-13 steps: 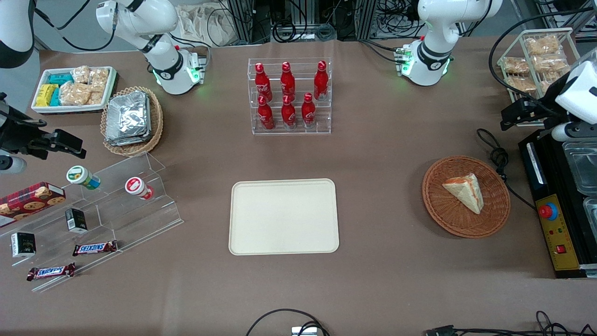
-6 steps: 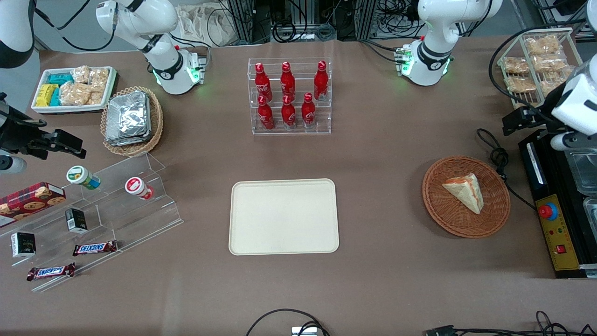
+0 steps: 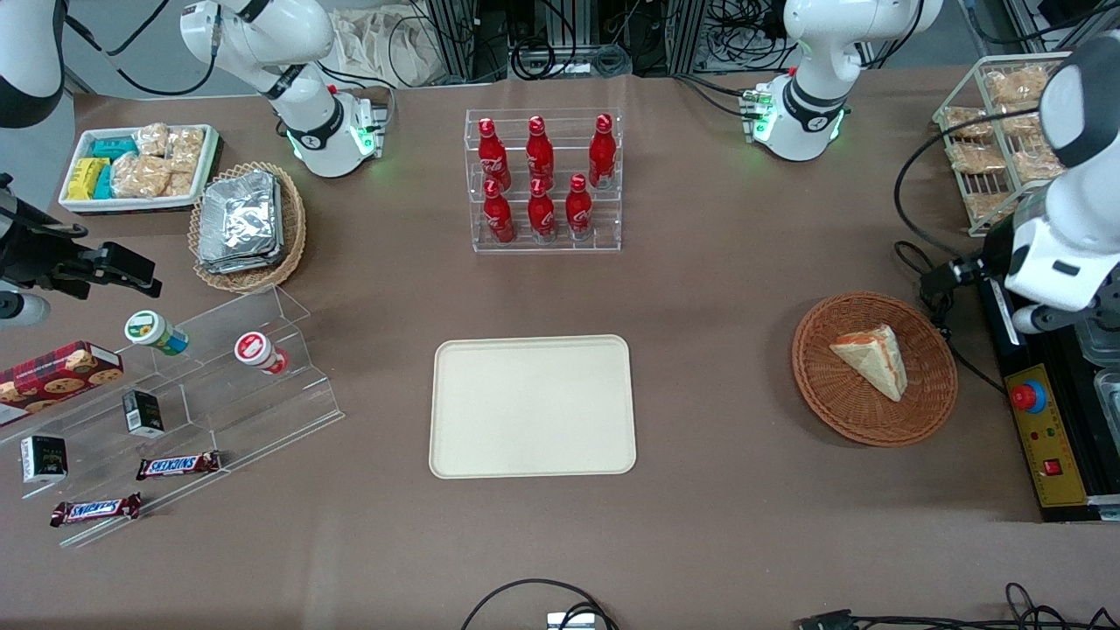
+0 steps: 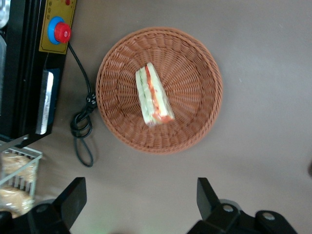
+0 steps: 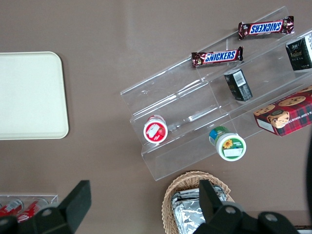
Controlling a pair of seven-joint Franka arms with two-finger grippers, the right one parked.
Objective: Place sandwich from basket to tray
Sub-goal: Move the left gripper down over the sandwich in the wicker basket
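Observation:
The sandwich (image 3: 871, 359) (image 4: 153, 95), a pale wedge with a red and green cut edge, lies in the round reddish-brown wicker basket (image 3: 818, 394) (image 4: 204, 63). The cream tray (image 3: 532, 407) (image 5: 29, 95) sits flat at the table's middle with nothing on it. My left gripper (image 3: 940, 281) (image 4: 141, 202) hangs high above the table just off the basket's rim, toward the working arm's end and farther from the front camera than the sandwich. Its fingers (image 4: 73, 197) stand wide open with only bare table between them.
A black control box with a red button (image 3: 1028, 395) (image 4: 61, 33) and a coiled black cable (image 3: 932, 293) (image 4: 83, 122) lie beside the basket. A wire rack of snack packs (image 3: 997, 131) stands farther back. A rack of red bottles (image 3: 542, 179) stands at the back middle.
The left arm has swung from over the wire rack toward the basket and nearer the front camera. The sandwich, basket and tray have not moved.

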